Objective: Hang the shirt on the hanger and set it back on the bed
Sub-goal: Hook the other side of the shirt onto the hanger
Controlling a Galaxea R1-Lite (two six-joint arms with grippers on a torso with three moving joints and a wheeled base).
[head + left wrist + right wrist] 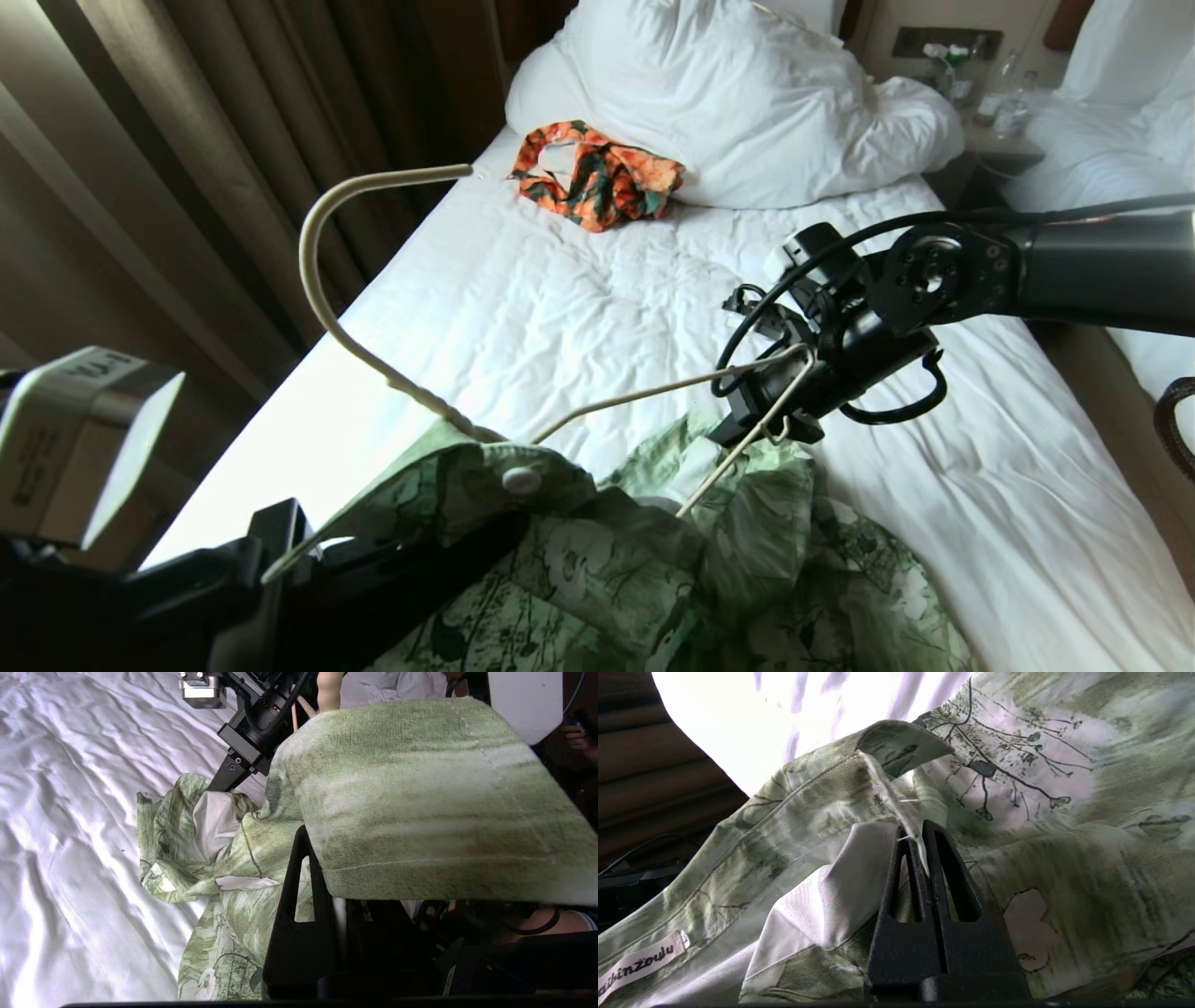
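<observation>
Bed [579, 308]: wrinkled white sheets, pillows at head end. Shirt [597, 569] bunched at near edge, part-threaded on hanger [322, 271]; one shoulder in, hook raised. Left gripper [299, 933] closed on shirt fabric; right gripper [924, 858] pinched on shirt cloth. Remaining: seat other shoulder, lay down. Orange garment [597, 182] near pillows, clear of work.
</observation>
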